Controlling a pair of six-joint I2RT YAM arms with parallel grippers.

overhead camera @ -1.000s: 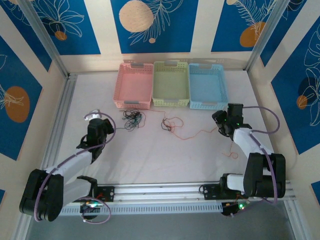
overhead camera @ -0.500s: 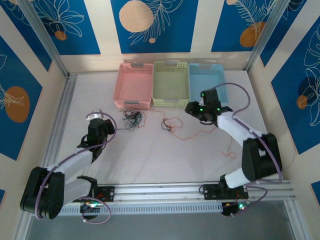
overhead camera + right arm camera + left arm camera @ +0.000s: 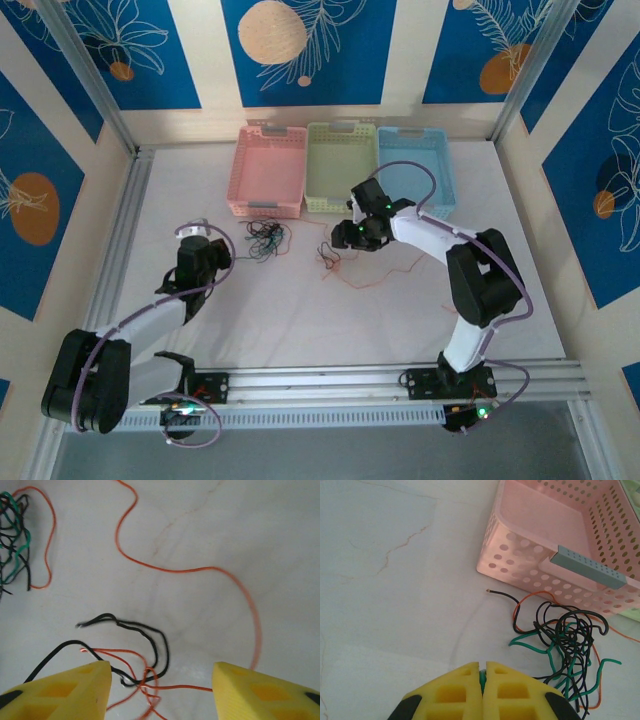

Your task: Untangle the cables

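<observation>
On the left side of the white marbled table [image 3: 300, 320], the left gripper [image 3: 482, 667] sits low. Its yellow pads are pressed flat together, and a green wire is visibly caught between them. Just ahead and to its right lies the dense clump of thin black, green and orange wires [image 3: 565, 640]. It rests on the table close to the front wall of the pink perforated plastic basket [image 3: 520, 555]; whether any strand touches the basket cannot be determined. The clump is fully knotted.

At centre table, in front of the pale green basket [image 3: 342, 208], the right gripper [image 3: 161, 672] is low over the smaller knot of black and red-orange wires [image 3: 140, 665]. Its jaws stand wide apart, one on each side of the knot, gripping nothing. The long loose orange wire [image 3: 200, 570] curves broadly away from this knot. In the overhead view it trails rightward across the table before the light blue basket [image 3: 415, 210].

Assessment: the step in hand is the approach for a grasp on the smaller knot, and neither tangle is yet separated. The next move, in my judgement, calls for lowering the right jaws and closing them on a single strand away from the crossing point. That strand should then be drawn clear slowly. The left gripper would need to open and pin the remainder. The risk is that such fine wire slips the pads or drags the whole knot along.
</observation>
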